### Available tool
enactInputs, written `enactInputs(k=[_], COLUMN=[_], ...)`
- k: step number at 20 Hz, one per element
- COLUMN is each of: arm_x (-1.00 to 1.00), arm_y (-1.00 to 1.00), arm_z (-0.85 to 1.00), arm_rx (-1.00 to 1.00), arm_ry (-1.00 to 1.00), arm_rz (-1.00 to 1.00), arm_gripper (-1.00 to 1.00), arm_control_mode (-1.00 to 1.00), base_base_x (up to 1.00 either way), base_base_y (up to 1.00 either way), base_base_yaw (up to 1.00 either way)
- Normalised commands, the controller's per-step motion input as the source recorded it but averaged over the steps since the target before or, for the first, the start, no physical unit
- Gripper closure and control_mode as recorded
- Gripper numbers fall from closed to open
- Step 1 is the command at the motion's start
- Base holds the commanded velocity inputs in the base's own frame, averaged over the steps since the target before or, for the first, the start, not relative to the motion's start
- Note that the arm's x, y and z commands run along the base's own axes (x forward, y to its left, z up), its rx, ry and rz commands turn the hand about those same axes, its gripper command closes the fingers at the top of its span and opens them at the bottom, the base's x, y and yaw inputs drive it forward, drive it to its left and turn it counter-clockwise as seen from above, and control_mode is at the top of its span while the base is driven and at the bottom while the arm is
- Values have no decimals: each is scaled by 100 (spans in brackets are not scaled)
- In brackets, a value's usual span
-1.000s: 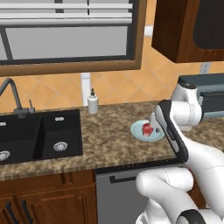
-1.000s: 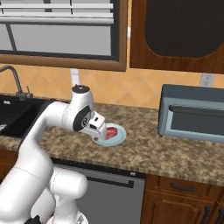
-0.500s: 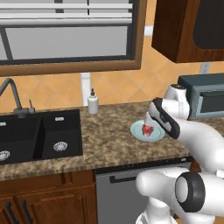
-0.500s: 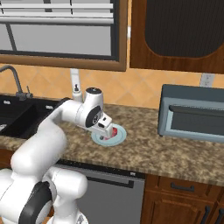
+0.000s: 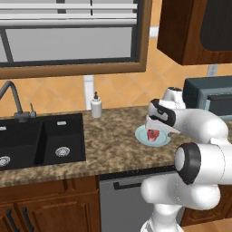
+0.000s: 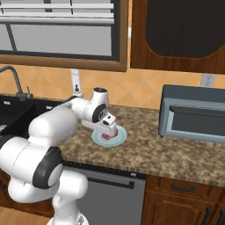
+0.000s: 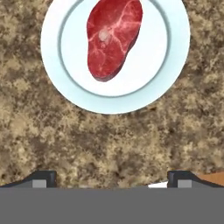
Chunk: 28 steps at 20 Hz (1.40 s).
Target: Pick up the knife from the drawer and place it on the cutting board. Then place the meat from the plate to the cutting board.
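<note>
Gripper [image 7: 112, 179] jaws wide apart (tips barely visible), above plate [image 7: 175, 57], meat [image 7: 113, 37] unobstructed

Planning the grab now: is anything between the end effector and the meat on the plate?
Nothing visible. The open end effector hangs above the granite counter beside the plate, and the meat lies uncovered on the plate with nothing on top or alongside.

Glossy white rounded arm [image 5: 199, 131] — dark joint rings, small dark-tipped tool [image 7: 112, 180].
</note>
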Motion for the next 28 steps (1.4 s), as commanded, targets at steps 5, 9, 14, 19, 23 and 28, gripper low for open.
enactInputs(k=[5,9,14,19,23,28], arm_x=[34,32,33,32,29,37], arm_y=[0,0,0,0,0,-4], arm_z=[-32,-34,-33,-34,-26,-22], arm_rx=[0,0,0,-2,-2,0], arm_ry=[3,2,2,1,0,0], arm_rz=[0,0,0,0,0,0], arm_gripper=[-100,-100,-100,-100,-100,-100], arm_control_mode=[-100,-100,-100,-100,-100,-100], base_base_x=[0,0,0,0,0,0], base_base_y=[0,0,0,0,0,0], base_base_yaw=[0,0,0,0,0,0])
